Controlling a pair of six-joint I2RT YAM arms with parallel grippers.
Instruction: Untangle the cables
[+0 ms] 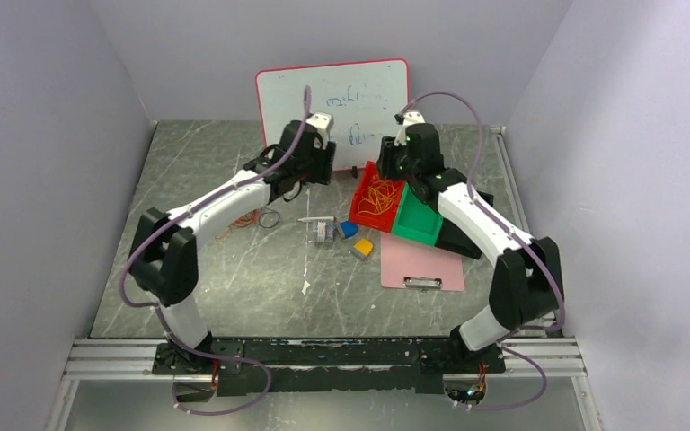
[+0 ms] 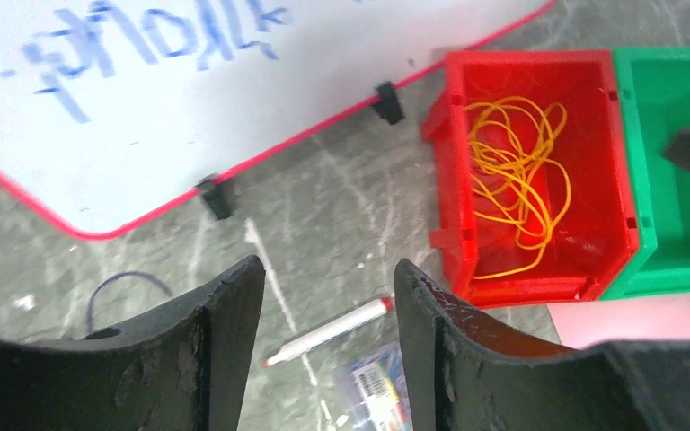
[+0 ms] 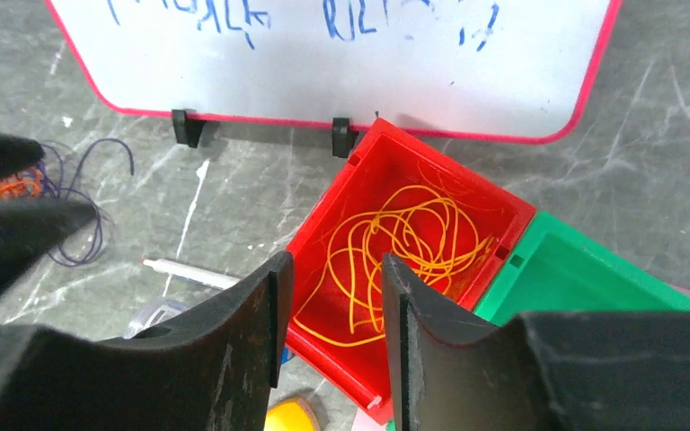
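Grey tabletop point(image 1: 234, 269); left arm point(image 1: 216, 202), right arm point(image 1: 485, 220) arch forward, left tool point(image 2: 328, 269) and right tool point(image 3: 334, 265) open, empty.

1. The left arm point(image 1: 220, 202) is built of smooth white curved shell links set between bulky matte-black joint housings point(image 1: 166, 256).
2. The right arm point(image 1: 481, 220) has the same white-and-black build (small green lights glow on its black wrist block point(image 1: 413, 166)).
3. A thick mauve hose point(image 1: 455, 93) runs along each arm.
4. The left gripper point(image 2: 328, 269) has curved black fingers point(image 2: 225, 341) with pale scuffs; those of the right gripper point(image 3: 334, 262) match.
5. Both bases sit on a flat black mounting plate point(image 1: 323, 355) across a silver aluminium rail point(image 1: 108, 359).
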